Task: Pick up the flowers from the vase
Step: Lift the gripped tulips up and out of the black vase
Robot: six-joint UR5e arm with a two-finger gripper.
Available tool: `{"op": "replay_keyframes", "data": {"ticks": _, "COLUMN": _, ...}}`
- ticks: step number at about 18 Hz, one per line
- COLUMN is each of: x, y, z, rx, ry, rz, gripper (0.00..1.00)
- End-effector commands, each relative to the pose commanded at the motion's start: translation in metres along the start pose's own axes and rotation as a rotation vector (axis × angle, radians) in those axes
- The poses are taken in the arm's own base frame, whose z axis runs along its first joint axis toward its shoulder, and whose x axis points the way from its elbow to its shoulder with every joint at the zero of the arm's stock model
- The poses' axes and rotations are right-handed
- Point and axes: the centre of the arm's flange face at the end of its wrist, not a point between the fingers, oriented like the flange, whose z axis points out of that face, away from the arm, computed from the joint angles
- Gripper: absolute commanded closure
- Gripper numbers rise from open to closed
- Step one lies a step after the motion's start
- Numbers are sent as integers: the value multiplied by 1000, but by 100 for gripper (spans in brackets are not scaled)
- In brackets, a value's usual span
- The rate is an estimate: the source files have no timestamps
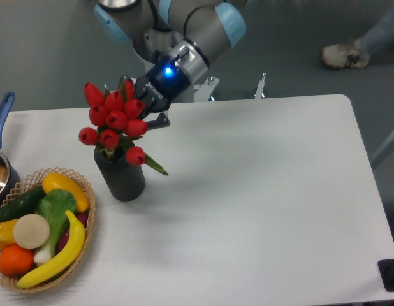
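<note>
red buds with green leaves on the flowers (114, 121), matte dark grey across the vase (122, 180).
</note>
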Motion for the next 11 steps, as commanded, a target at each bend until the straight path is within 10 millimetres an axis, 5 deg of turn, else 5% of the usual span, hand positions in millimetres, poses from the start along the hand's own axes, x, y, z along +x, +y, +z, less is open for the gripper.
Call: {"op": "replay_keyframes", "data": {"ticks": 11, "x": -13, "y": -59, "z": -34, "rx": 87, "ry": -31, "rz": -82, "gripper": 93}}
